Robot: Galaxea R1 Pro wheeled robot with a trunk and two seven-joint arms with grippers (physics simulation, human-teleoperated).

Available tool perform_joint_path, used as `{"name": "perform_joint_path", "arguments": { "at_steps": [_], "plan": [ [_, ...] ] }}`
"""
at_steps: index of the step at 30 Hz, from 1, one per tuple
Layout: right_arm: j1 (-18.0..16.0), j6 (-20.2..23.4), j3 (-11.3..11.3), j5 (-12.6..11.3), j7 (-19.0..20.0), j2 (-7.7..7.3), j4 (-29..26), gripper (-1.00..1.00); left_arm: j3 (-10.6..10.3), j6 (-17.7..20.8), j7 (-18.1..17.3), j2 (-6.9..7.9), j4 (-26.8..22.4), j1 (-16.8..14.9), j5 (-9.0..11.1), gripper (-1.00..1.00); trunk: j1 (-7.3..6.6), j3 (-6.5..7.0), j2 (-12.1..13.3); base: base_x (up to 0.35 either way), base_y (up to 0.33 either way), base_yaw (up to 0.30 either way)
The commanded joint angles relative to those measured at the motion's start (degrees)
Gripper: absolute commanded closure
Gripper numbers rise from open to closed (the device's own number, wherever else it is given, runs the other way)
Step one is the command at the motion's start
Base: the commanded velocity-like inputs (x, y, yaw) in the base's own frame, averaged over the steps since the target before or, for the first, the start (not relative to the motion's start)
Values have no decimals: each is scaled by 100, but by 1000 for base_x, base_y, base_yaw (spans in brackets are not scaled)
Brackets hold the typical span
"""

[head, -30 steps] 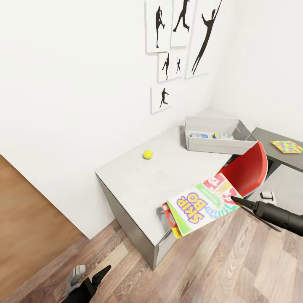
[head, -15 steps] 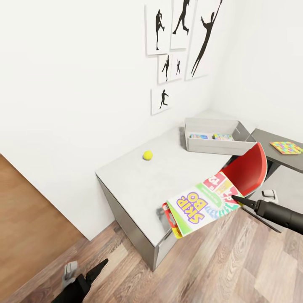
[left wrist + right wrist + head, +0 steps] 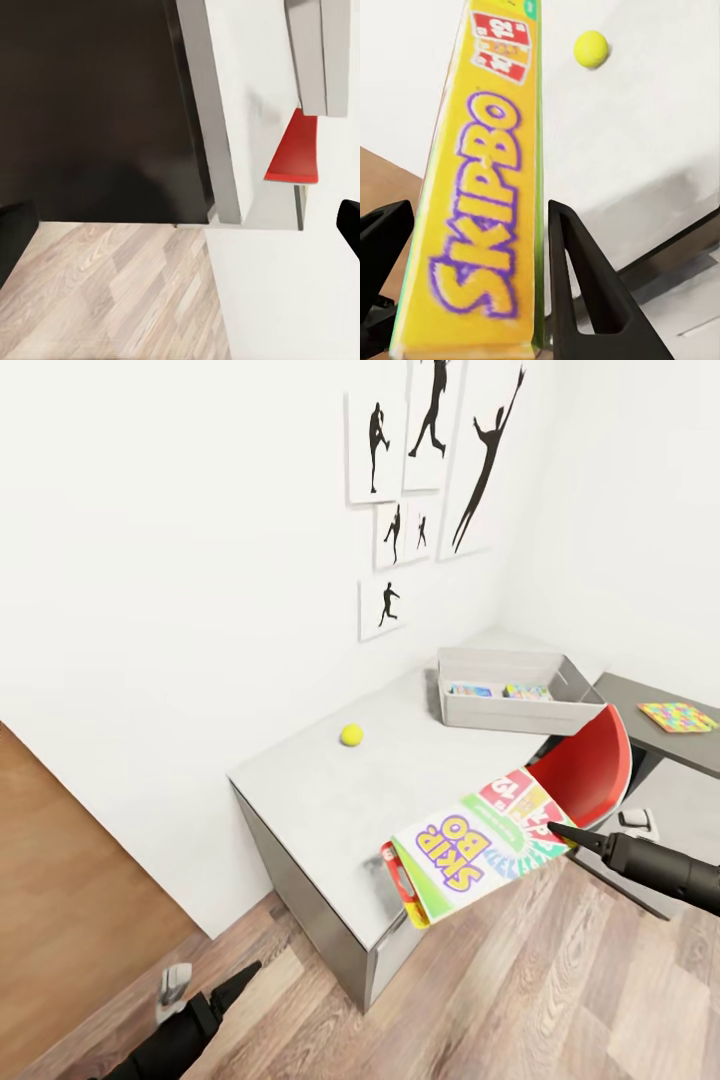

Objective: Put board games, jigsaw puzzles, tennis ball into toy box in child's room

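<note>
Taking the shallow light grey toy box (image 3: 515, 700) on the pale grey bench (image 3: 330, 800) as the landmark, the left black tool (image 3: 232, 992) hangs low over the wood floor, well away from it on the near left, jaws parted and empty. Next, the small yellow-green tennis ball (image 3: 351, 735) lies loose on the bench, well apart from the toy box, so it is not yet stowed. The white, green and red Skip-Bo game box (image 3: 478, 840) hangs tilted over the bench's near edge, short of the toy box, pinched at one end by the right black tool (image 3: 562, 833). Inside the toy box lie two colourful flat boxes. Past it, one puzzle-patterned flat box (image 3: 679, 716) waits on the dark grey section. By my judgement, roughly half remains.
</note>
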Motion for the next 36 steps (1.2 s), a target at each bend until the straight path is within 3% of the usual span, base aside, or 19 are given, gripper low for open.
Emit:
{"name": "perform_joint_path", "arguments": {
  "at_steps": [1,18,36],
  "plan": [
    [-3,48,11,-12,1,3,-3,100,6,44,31,-2,9,9,34,-100,1,6,-3,0,0,0],
    [-2,93,125,-12,-30,19,-18,100,-169,34,139,-8,54,56,29,-100,1,166,-3,0,0,0],
    [6,95,148,-11,-47,28,-18,100,-196,13,114,-8,49,103,29,-100,-395,661,719,0,0,0]
  ]
}}
